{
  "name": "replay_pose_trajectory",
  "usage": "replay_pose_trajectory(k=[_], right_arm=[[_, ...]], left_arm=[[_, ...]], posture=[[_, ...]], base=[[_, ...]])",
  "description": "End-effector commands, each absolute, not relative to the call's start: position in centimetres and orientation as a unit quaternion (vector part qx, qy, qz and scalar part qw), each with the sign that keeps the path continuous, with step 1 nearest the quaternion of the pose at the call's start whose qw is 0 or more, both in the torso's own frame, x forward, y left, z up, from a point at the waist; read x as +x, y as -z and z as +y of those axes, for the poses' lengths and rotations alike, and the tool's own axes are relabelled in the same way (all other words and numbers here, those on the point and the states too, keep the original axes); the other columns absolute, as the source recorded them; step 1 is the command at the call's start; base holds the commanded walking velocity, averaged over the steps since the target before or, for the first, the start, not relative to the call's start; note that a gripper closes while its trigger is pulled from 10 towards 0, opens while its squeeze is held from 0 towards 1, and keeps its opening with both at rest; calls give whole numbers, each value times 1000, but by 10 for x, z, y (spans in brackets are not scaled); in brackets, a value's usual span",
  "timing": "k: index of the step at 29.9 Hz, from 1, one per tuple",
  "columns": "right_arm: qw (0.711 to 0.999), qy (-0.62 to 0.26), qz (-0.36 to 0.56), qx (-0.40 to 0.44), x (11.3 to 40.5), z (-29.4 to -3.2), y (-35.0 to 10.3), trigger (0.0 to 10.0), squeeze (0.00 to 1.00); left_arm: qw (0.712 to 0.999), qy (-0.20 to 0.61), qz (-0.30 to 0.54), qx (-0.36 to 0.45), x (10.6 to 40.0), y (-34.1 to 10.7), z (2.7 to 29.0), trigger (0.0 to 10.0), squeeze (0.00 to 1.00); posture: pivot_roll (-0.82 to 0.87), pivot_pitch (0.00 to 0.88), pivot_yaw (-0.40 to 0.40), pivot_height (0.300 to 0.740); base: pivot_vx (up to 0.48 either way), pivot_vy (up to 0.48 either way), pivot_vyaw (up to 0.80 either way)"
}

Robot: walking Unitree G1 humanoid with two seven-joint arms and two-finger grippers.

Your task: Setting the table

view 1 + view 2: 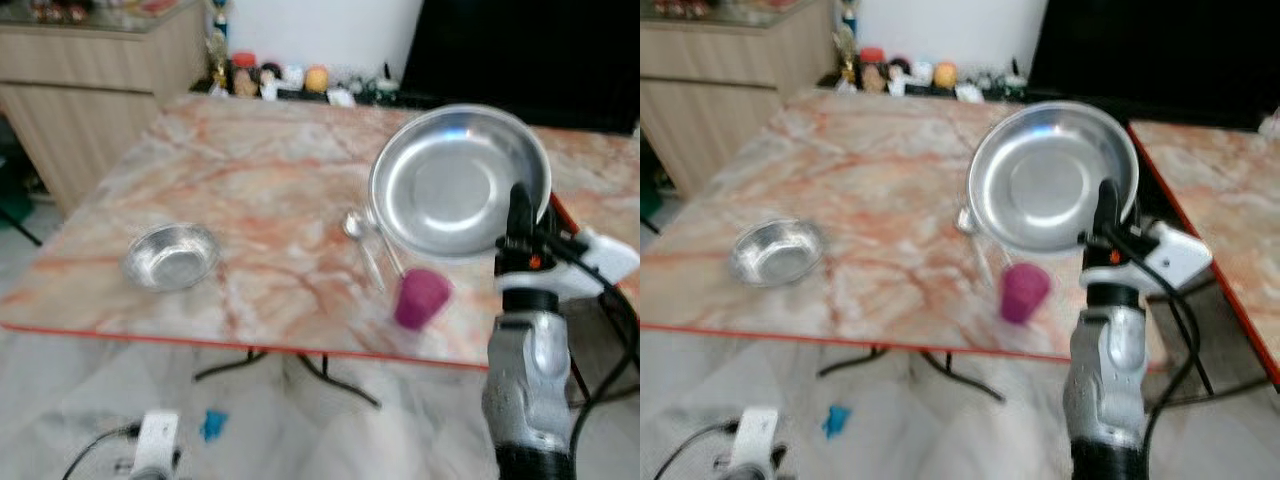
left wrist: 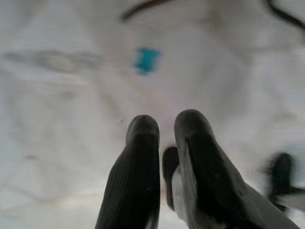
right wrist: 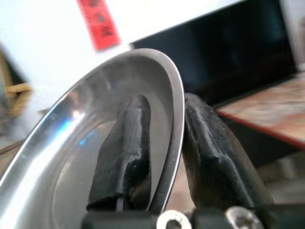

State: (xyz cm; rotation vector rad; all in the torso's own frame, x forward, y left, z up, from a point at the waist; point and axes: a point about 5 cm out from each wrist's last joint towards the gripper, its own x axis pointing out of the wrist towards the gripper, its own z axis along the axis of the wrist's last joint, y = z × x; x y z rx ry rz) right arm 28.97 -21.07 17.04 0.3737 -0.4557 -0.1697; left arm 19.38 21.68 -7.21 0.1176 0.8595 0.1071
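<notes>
— Where's the plate?

— Up in the air. The right gripper (image 3: 164,157) has the steel plate (image 1: 455,180) by its rim, one black finger inside the dish and one behind it, pinched tight on the edge. The plate is tilted, its hollow facing us, above the near right part of the marble table (image 1: 250,190).

— And on the table?

— A small steel bowl (image 1: 171,256) near the left front edge, a spoon (image 1: 362,240) lying just beside the plate, and a purple cup (image 1: 421,298) near the front edge, under the plate.

— The other arm?

— The left gripper (image 2: 164,143) hangs over the pale floor, fingers nearly together, holding nothing
</notes>
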Motion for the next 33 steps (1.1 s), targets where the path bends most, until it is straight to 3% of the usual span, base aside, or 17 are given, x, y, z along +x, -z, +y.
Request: replay_pose_trajectory(k=[1, 33], right_arm=[[947, 75, -248, 192, 291, -207, -183, 10000, 0], [956, 71, -209, 193, 292, -202, -169, 10000, 0]], left_arm=[[902, -52, 423, 72, 190, 72, 225, 10000, 0], [899, -52, 428, 73, 188, 74, 225, 10000, 0]], posture=[[103, 0, -65, 740], [91, 0, -67, 740]], base=[[0, -480, 0], [0, -480, 0]])
